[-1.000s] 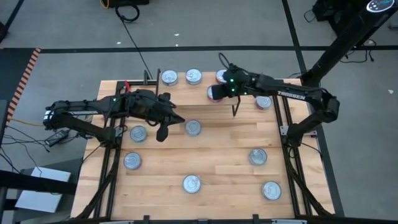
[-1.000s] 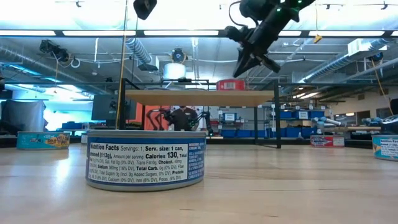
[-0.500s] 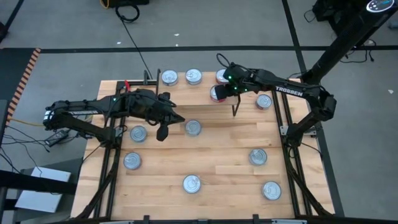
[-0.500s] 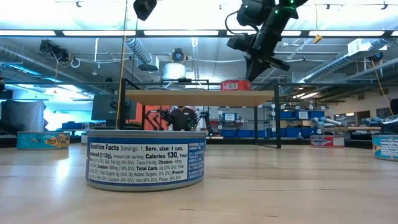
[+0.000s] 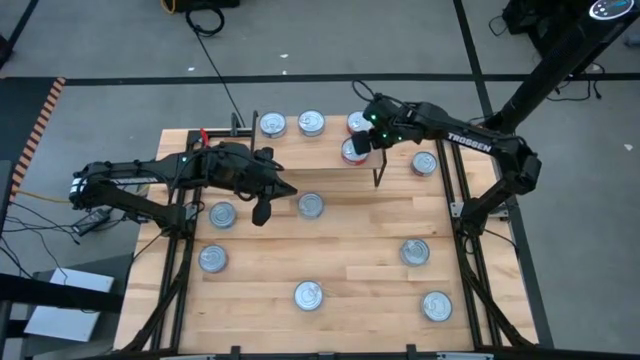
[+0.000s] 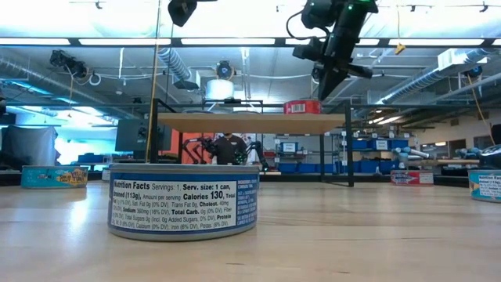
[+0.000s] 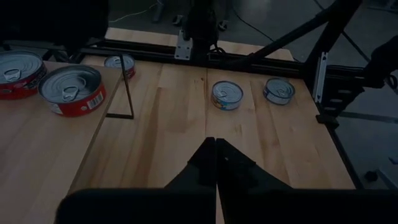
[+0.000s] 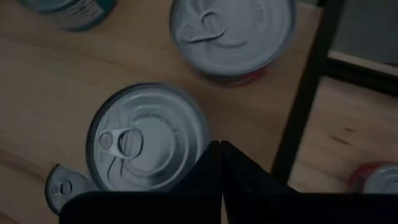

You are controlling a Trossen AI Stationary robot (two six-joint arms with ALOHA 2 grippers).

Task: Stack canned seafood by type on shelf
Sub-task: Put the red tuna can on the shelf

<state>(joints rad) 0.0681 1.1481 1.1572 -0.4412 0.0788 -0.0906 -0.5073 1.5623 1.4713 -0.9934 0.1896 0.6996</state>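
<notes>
Hovering over the shelf point(image 5: 345, 165) at its right end: right end effector point(image 5: 372, 141), fingers pressed together, gripping nothing. Sitting directly beneath and slightly inboard, a red tin point(image 5: 353, 150) on the shelf beside a second red tin point(image 5: 358, 122). Lying much farther off, left end effector point(image 5: 262, 212), fingers likewise closed, over the worktop point(image 5: 350, 270).

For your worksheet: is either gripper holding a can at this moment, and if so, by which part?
Nothing is held. The right gripper is shut and empty above the red cans on the shelf; the left gripper is shut and empty over the table.
</notes>
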